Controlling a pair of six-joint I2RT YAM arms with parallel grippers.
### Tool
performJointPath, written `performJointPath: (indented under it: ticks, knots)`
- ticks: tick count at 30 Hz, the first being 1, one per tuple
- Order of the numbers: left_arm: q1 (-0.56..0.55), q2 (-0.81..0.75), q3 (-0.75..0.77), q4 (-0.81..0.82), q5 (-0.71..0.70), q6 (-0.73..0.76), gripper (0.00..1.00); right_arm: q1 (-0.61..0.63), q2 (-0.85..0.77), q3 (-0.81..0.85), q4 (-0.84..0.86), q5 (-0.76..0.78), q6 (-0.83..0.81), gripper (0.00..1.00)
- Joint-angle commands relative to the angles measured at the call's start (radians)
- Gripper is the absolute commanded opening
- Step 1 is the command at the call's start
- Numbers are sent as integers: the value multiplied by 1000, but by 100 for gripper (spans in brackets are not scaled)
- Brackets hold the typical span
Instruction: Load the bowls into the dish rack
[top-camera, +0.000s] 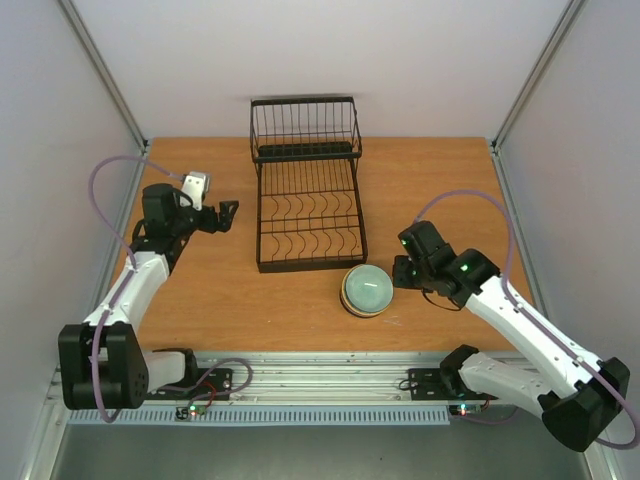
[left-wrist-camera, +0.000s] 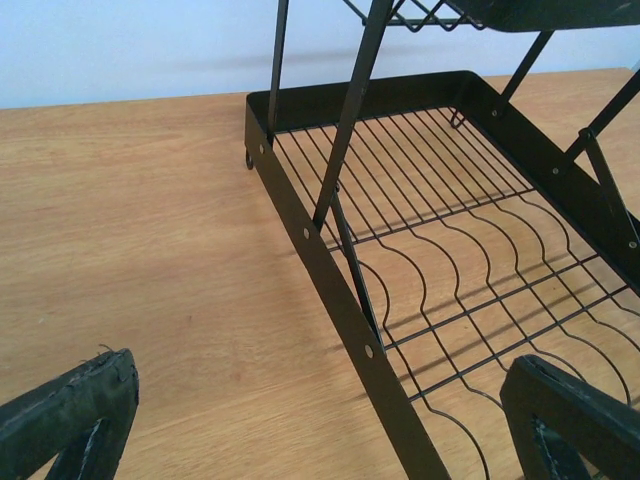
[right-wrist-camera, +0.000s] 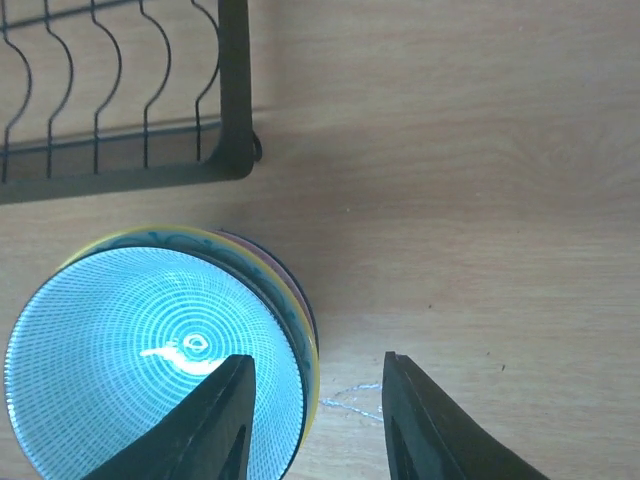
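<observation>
Bowls (top-camera: 367, 290): one nested stack, mouths up, blue-white ringed bowl on top. It stands on the table (top-camera: 200, 300) at lower centre-right of the top view, just outside the dish rack (top-camera: 306, 264) at its near right corner, and being round it has no long axis. Right gripper (top-camera: 402, 272): jaws apart, just right of the stack and much the nearer, one finger (right-wrist-camera: 215, 425) over the stack's rim, the other over the table. Left gripper (top-camera: 228, 214): jaws apart, empty, at the rack's left side; the rack's long axis runs up the frame, basket section at the upper end.
</observation>
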Motion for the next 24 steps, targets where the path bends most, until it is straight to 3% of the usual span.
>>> performJointPath:
  ticks: [1, 14, 24]
  knots:
    - [1, 14, -6, 17, 14, 14, 99, 14, 45, -38, 28, -49, -1, 38]
    - [2, 24, -4, 15, 14, 17, 99, 14, 102, -101, 125, -123, 5, 32]
    - [0, 27, -7, 17, 9, 22, 99, 14, 118, -118, 129, -126, 16, 16]
